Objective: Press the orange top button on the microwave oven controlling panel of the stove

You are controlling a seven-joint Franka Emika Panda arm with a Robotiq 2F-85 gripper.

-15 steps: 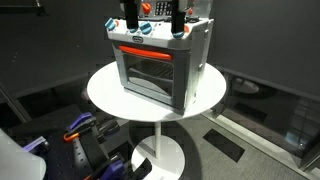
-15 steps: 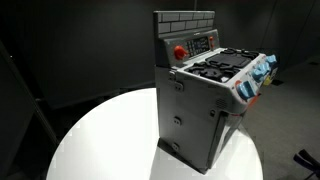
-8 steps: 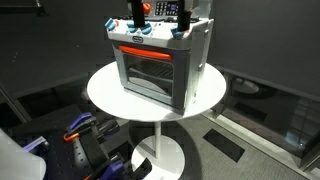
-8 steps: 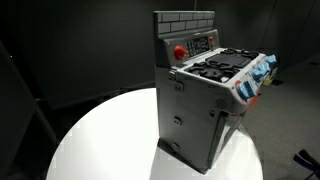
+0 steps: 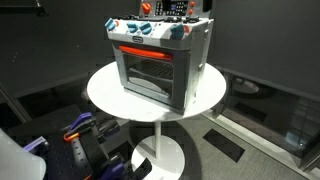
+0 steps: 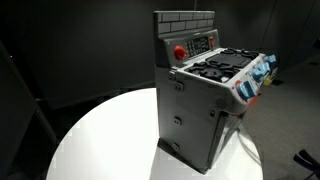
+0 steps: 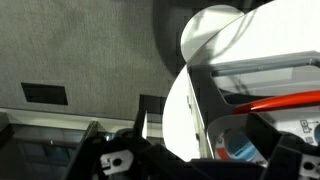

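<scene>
A grey toy stove (image 5: 160, 65) (image 6: 205, 100) stands on a round white table (image 5: 105, 90) (image 6: 100, 140). Its brick-patterned back panel carries a round orange-red button (image 6: 180, 52), which also shows at the top edge of an exterior view (image 5: 148, 8) next to a small display (image 6: 203, 43). My gripper (image 7: 195, 140) shows clearly only in the wrist view. Its two dark fingers are spread wide and hold nothing. Between them I see the stove's red oven handle (image 7: 275, 101) and a blue knob (image 7: 240, 148). The gripper's fingertips show at the top edge of one exterior view.
Black burners (image 6: 222, 66) cover the stove top, with coloured knobs along the front (image 5: 140, 30) (image 6: 258, 78). The table stands on a white pedestal base (image 5: 160, 155). Dark equipment with purple parts (image 5: 85, 135) sits on the floor beside it. Black curtains surround the scene.
The two gripper fingers that hung over the stove top in an exterior view have risen almost out of the top of the frame. The stove has not moved.
</scene>
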